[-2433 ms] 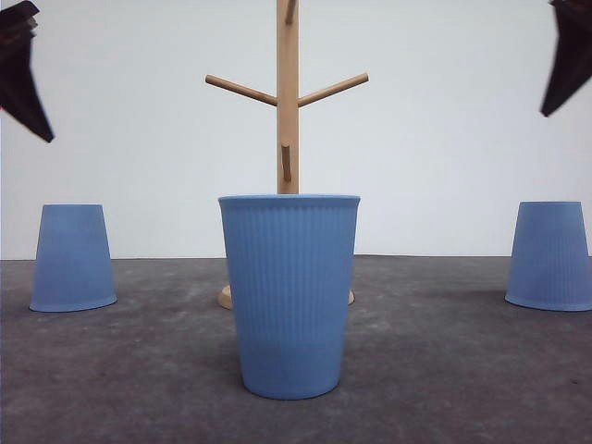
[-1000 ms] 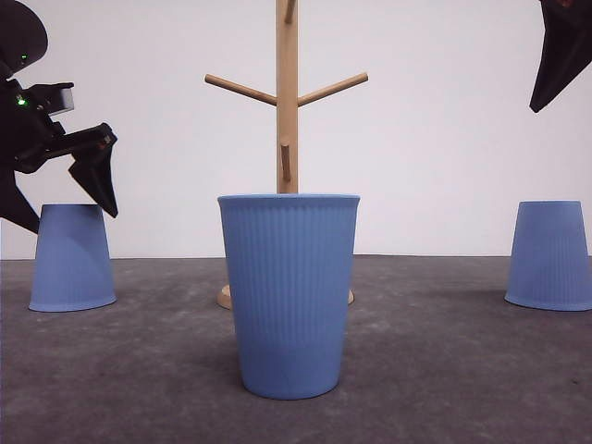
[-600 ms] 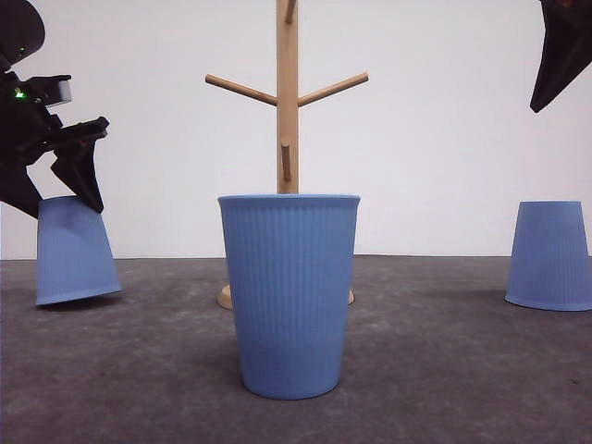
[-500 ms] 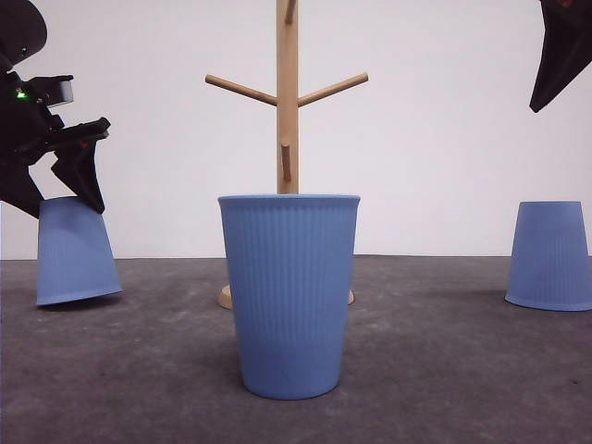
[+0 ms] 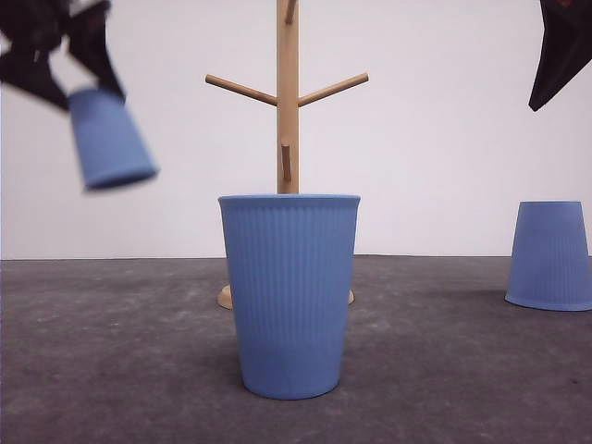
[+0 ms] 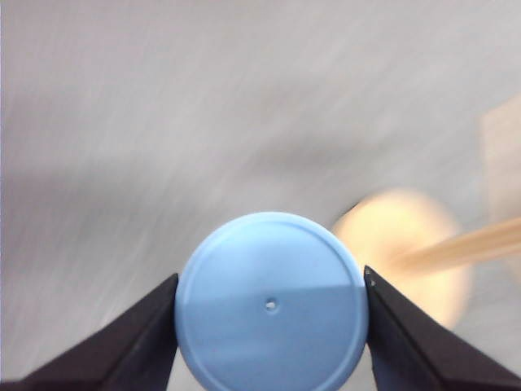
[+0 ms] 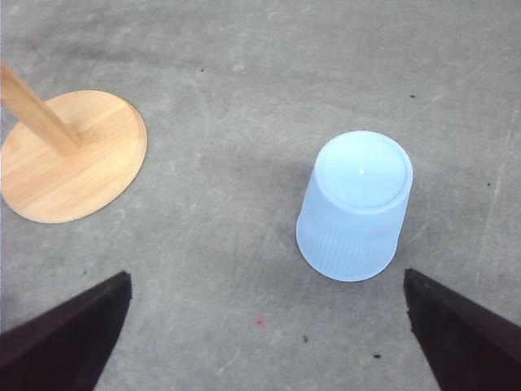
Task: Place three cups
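Cups: none on the wooden mug tree (image 5: 288,111) yet; left fingers (image 6: 269,303) grip one cup (image 5: 111,139) aloft, right fingers (image 7: 269,330) spread empty.

The left gripper (image 5: 69,55) hangs high at ten o'clock from the scene's centre, fingers (image 6: 122,346) clamped on either side of an inverted cup (image 5: 109,139); the right gripper (image 5: 560,55) hangs at two o'clock, fingers (image 7: 65,338) spread wide

Wooden peg stand (image 5: 288,92) (round base), grey table (image 5: 444,370), seemingly white wall (image 5: 444,166)
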Tool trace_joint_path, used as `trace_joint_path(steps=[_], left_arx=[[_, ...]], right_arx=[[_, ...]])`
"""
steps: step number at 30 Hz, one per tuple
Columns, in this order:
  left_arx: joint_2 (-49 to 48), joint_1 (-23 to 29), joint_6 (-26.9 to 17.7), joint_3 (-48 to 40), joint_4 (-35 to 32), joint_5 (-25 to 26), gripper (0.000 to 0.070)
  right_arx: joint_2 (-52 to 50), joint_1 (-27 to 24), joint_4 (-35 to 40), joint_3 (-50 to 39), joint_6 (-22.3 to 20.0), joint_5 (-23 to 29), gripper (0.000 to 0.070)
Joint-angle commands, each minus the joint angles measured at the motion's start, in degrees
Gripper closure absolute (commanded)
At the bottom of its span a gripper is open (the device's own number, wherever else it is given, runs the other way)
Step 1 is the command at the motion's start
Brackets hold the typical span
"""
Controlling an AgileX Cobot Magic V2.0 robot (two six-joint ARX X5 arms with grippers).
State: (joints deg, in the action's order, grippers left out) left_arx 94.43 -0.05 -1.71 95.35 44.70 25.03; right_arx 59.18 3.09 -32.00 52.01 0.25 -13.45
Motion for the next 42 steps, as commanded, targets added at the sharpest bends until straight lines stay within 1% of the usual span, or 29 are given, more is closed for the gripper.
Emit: trace_joint_path(steps=[1, 4, 7, 11, 12, 17, 25, 32, 33, 34, 35, 37, 38, 39, 42], left_arx=[[0.52, 0.62, 0.67, 4.67, 0.48, 4.06, 0.0478], [0.52, 1.91, 1.58, 10.10, 1.97, 10.12, 0.0478], [0.52, 3.04, 2.67, 13.97, 2.54, 14.38, 0.0478], [0.52, 3.47, 4.48, 15.81, 1.57, 21.59, 0.0479], [0.55, 3.41, 4.55, 15.81, 1.59, 22.38, 0.0479], [2.28, 1.14, 4.34, 15.80, 2.09, 22.74, 0.0474], [8.51, -3.59, 4.66, 15.80, 2.42, 22.87, 0.0474], [12.40, -6.01, 4.80, 15.80, 2.39, 23.07, 0.0467], [12.83, -6.26, 4.81, 15.80, 2.61, 23.07, 0.0443], [13.15, -6.45, 4.76, 15.80, 3.05, 23.04, 0.0394], [13.26, -6.51, 4.62, 15.80, 3.79, 22.96, 0.0308], [13.33, -6.52, 3.81, 15.80, 4.95, 22.21, 0.0100], [13.33, -6.52, 3.73, 15.80, 5.07, 21.80, 0.0037], [13.31, -6.50, 3.74, 15.80, 5.11, 21.71, 0.0017], [13.27, -6.12, 3.72, 15.80, 5.53, 21.60, 0.0012]], right_arx=[[0.28, 0.11, 0.71, 0.83, -0.28, -0.02, 0.0000], [0.28, 0.11, 0.71, 0.83, -0.28, -0.04, 0.0000], [0.28, 0.11, 0.73, 0.83, -0.29, -0.04, 0.0000], [0.28, 0.11, 0.71, 0.83, -0.30, -0.02, 0.0000], [0.28, 0.11, 0.72, 0.83, -0.31, -0.03, 0.0000], [0.28, 0.11, 0.67, 0.83, -0.31, -0.04, 0.0000], [0.28, 0.11, 0.66, 0.83, -0.31, -0.04, 0.0000], [0.28, 0.11, 0.66, 0.83, -0.31, -0.04, 0.0000], [0.28, 0.11, 0.66, 0.83, -0.31, -0.03, 0.0000], [0.28, 0.11, 0.66, 0.83, -0.31, -0.02, 0.0000], [0.28, 0.11, 0.66, 0.83, -0.31, -0.02, 0.0000], [0.28, 0.09, 0.60, 0.83, -0.31, 0.00, 0.0000], [0.28, 0.09, 0.60, 0.83, -0.31, -0.02, 0.0000], [0.28, 0.10, 0.62, 0.83, -0.31, -0.02, 0.0000], [0.28, 0.09, 0.63, 0.83, -0.32, -0.04, 0.0000]])
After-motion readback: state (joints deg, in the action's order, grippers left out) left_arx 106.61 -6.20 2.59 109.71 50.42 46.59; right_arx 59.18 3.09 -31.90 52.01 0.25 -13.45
